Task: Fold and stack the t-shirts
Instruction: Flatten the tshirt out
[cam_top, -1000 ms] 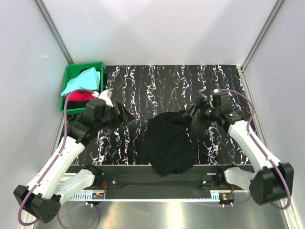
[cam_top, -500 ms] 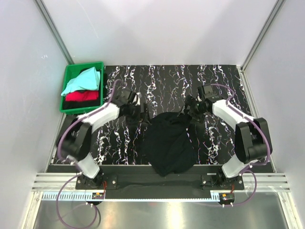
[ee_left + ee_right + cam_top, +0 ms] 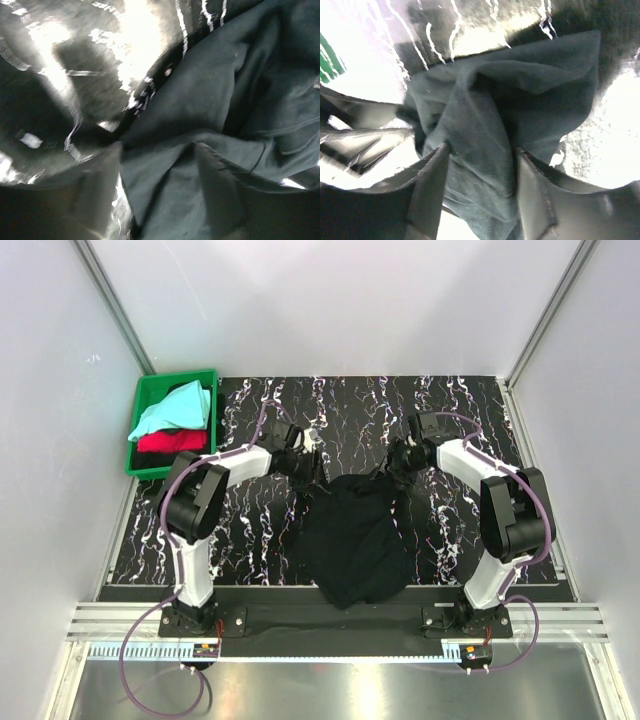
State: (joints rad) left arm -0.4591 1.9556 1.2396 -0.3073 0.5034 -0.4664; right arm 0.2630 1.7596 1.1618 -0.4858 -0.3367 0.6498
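A black t-shirt (image 3: 355,535) lies crumpled in a heap at the near middle of the table. My left gripper (image 3: 315,472) is down at the heap's far left edge, and in the left wrist view (image 3: 160,185) its jaws stand apart with a ridge of the black cloth (image 3: 210,100) between the fingers (image 3: 100,190). At the far right edge, my right gripper (image 3: 392,468) likewise straddles a thick fold of the tee (image 3: 520,85), seen in its wrist view (image 3: 480,185) with fingers (image 3: 535,195) wide on either side. Pale aqua (image 3: 170,410) and red (image 3: 165,441) t-shirts lie in the crate.
A green plastic crate (image 3: 175,377) stands at the table's far left corner. Grey walls close in the black white-streaked tabletop (image 3: 350,410) on three sides. A metal rail (image 3: 330,618) with the arm bases runs along the near edge.
Both arms have reached inward and down to the far edge of the black tee. Their jaws have narrowed somewhat around the cloth. The heap itself has hardly moved.
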